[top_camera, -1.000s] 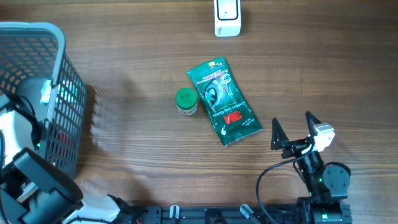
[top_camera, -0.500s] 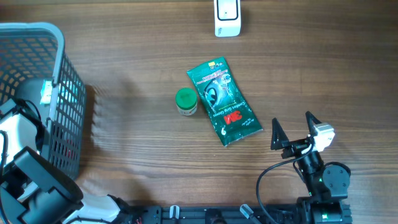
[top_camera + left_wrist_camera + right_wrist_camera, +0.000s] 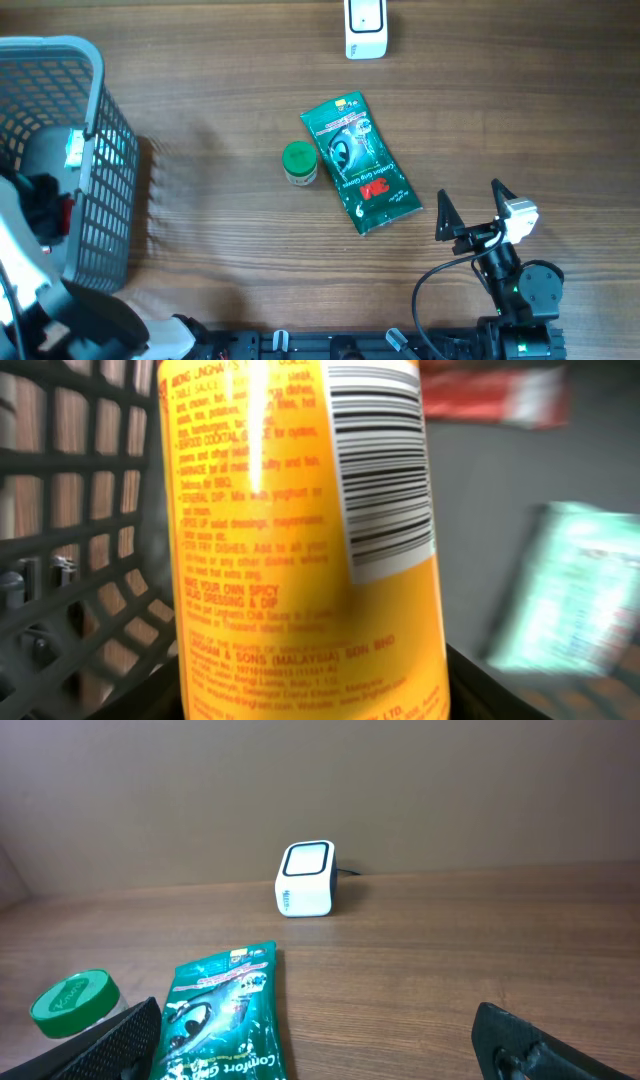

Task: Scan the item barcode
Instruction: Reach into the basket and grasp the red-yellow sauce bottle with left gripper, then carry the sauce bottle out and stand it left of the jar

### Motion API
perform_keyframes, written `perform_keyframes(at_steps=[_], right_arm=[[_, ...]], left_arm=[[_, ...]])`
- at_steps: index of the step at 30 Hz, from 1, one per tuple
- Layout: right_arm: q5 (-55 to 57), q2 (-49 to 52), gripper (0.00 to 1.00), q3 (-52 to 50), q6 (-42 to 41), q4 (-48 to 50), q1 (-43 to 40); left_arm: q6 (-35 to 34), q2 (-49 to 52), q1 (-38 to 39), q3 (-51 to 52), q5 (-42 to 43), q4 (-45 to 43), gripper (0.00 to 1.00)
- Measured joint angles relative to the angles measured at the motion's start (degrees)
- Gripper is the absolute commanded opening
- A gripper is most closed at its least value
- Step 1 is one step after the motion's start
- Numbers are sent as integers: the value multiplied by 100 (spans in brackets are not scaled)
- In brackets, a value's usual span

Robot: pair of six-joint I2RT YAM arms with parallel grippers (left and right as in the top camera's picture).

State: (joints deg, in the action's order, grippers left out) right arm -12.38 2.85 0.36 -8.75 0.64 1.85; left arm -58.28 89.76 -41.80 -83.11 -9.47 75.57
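Pickup stage of the scan: my left gripper (image 3: 310, 695) is down inside the basket (image 3: 60, 560), its fingers apparently clamped on a yellow bottle (image 3: 300, 540) held between them. The bottle is glossy, with small red print and a barcode (image 3: 380, 470) on a white panel facing the wrist camera. Next, I judge, it must clear the basket wall and travel to the white scanner (image 3: 365, 27), barcode turned toward it. My right gripper (image 3: 470, 195) waits with fingers wide apart, holding nothing.

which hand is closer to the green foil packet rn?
Right. The right hand sits just off the near corner of the green foil packet; the left hand is far away inside the grey plastic basket.
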Motion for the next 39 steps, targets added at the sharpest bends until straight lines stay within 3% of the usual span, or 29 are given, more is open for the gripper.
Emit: perform_keyframes(at_steps=[8,16,24,32,39], right_arm=[[0,0,100,0,0,0,0],[0,0,100,0,0,0,0],[0,0,100,0,0,0,0],[0,0,99,0,0,0,0],[0,0,100,0,0,0,0]], left_arm=[[122,-887,2,-1147,658,442,57],[374,-1867,584,-1180,1436,-83,57],[769,-2293,2944,-1191,1344,-352,56],[1023,-1412,5475,-1209,-142,-61,56],[1071,-24,6155,-1198,-595,48,52]])
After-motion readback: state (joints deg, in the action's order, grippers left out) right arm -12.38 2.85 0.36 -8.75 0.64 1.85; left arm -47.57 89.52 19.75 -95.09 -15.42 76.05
